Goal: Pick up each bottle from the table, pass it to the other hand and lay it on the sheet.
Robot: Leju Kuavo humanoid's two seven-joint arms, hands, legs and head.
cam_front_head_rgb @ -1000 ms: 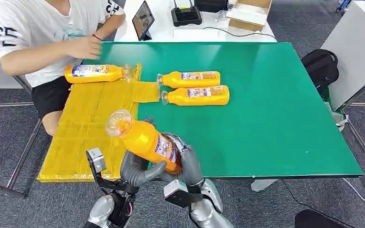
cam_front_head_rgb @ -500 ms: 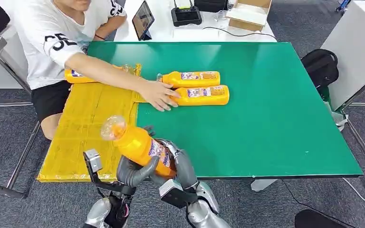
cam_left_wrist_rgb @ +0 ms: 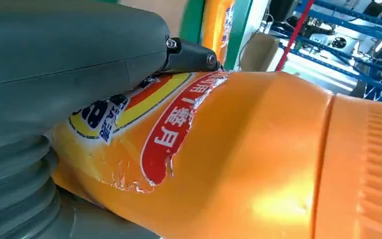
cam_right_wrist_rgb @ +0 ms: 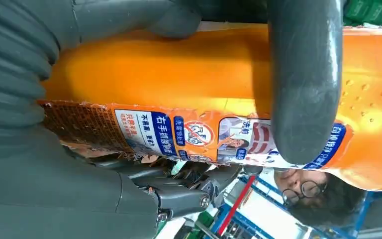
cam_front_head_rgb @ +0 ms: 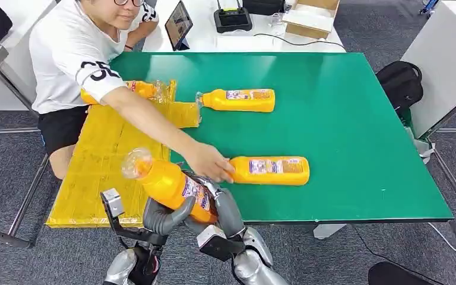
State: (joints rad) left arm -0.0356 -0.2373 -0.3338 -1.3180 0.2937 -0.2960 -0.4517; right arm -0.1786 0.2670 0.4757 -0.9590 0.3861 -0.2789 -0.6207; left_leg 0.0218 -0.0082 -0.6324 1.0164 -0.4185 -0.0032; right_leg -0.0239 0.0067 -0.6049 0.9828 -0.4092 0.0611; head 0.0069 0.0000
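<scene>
Counter (cam_front_head_rgb: pixel 344 119): green top.
Sheet (cam_front_head_rgb: pixel 116 154): yellow, over its left part.
Far bottle (cam_front_head_rgb: pixel 240 100): lying flat.
Near bottle (cam_front_head_rgb: pixel 270 170): lying flat.
Sheet bottle (cam_front_head_rgb: pixel 139 89): lying on sheet.

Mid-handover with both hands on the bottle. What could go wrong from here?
1. The person's hand reaches across, close to the held bottle; swinging toward the yellow sheet might strike that arm.
2. Left hand and right hand both grip it; if the right releases early, it may slip.

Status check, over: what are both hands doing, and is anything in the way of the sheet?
Left hand and right hand both grip the held bottle. Person's arm stretches across the yellow sheet.
</scene>
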